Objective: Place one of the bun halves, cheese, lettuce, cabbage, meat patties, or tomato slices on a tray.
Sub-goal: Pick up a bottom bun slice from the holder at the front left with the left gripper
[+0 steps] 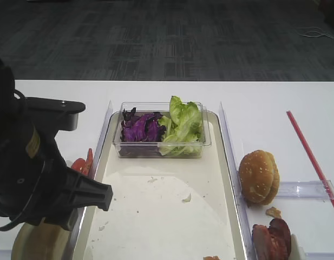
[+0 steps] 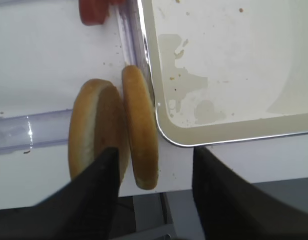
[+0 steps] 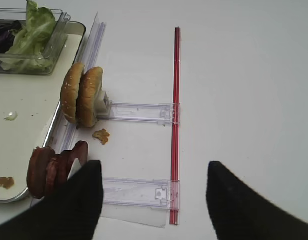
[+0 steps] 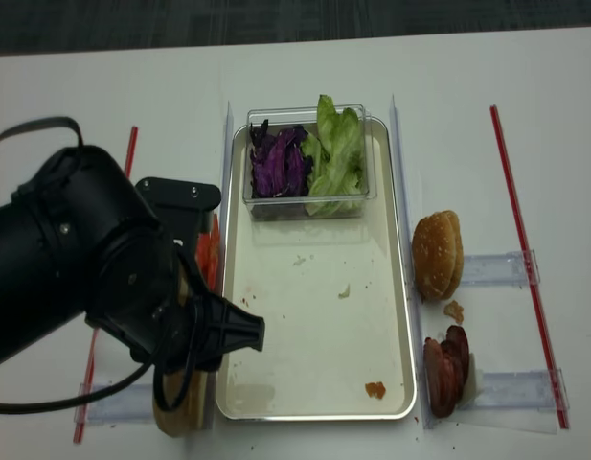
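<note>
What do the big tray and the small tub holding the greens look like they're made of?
The tray looks like metal: a silvery raised rim that catches the light, with a duller cream floor flecked with crumbs. The tub looks like clear hard plastic: lettuce and cabbage show straight through its glossy walls.

no words, numbers or brand marks can be read anywhere in these views. a small yellowish patch sits on the left arm's black housing in the exterior high view; it may be a label, but it is too blurred to make out any print. the tray, clear tub and table show no lettering.
</note>
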Robot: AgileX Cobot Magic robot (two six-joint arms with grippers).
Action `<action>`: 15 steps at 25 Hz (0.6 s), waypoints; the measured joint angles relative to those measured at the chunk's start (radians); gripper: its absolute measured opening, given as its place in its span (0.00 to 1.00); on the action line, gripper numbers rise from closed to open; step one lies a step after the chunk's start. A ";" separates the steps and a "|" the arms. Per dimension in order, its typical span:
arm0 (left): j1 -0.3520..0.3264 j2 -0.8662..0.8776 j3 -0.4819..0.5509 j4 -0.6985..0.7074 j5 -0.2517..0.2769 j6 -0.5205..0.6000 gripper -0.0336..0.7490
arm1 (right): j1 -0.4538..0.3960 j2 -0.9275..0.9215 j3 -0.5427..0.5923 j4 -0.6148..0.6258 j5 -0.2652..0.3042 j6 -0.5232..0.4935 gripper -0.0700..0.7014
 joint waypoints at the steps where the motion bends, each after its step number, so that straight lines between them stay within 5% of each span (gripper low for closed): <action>1: 0.000 0.002 0.005 0.000 0.000 -0.002 0.46 | 0.000 0.000 0.000 0.000 0.000 0.000 0.70; 15: 0.000 0.069 0.011 0.035 -0.016 -0.002 0.44 | 0.000 0.000 0.000 -0.002 0.000 0.005 0.70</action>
